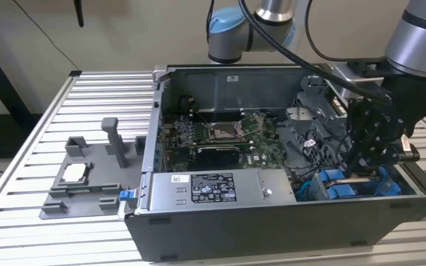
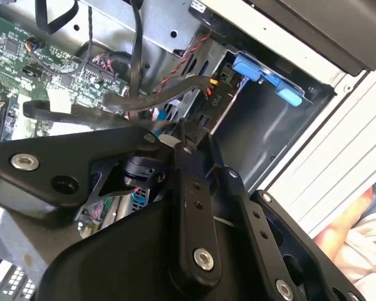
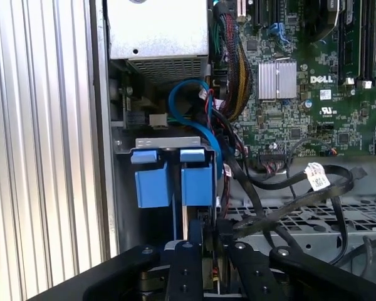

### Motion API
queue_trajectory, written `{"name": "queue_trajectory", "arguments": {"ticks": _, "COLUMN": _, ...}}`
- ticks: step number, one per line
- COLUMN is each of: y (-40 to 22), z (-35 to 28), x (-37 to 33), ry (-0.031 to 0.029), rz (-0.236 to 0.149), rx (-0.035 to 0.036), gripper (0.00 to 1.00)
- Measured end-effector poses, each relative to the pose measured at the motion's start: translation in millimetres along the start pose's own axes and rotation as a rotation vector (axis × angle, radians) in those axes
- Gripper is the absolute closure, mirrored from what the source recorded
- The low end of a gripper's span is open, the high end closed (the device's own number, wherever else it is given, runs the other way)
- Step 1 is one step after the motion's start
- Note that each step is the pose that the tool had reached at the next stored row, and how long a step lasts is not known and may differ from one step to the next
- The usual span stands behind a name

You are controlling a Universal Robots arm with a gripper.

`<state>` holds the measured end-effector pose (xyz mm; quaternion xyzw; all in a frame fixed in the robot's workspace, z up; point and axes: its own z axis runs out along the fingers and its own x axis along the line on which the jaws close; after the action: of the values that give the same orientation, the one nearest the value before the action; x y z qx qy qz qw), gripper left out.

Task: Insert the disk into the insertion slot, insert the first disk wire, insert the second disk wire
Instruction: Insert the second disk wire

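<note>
First wrist view, gripper (image 3: 207, 231): fingers close together, down by the plug of a black wire (image 3: 272, 216); I cannot tell if they pinch it.
Disk (image 3: 153, 185): its blue frame sits in the insertion slot (image 3: 166, 142), so this step looks done.
Wires: plugging looks under way, not finished.
Writing: white tag (image 3: 318, 177) on a wire, white label (image 1: 211, 187) on the grey box (image 1: 261, 191).
</note>
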<state>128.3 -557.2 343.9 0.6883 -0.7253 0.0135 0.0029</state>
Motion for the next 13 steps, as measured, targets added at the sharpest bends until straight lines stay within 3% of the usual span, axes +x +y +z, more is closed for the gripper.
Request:
{"name": "queue_trajectory", "arguments": {"ticks": 6, "y": 0.9, "z": -2.4, "x": 0.7, "ry": -0.0002, "rz": 0.0, "rx": 0.0018, "gripper": 0.76}}
{"name": "queue_trajectory", "arguments": {"ticks": 13, "y": 5.2, "z": -10.2, "x": 1.1, "ry": -0.0011, "rz": 0.0, "rx": 0.0154, "gripper": 0.76}}
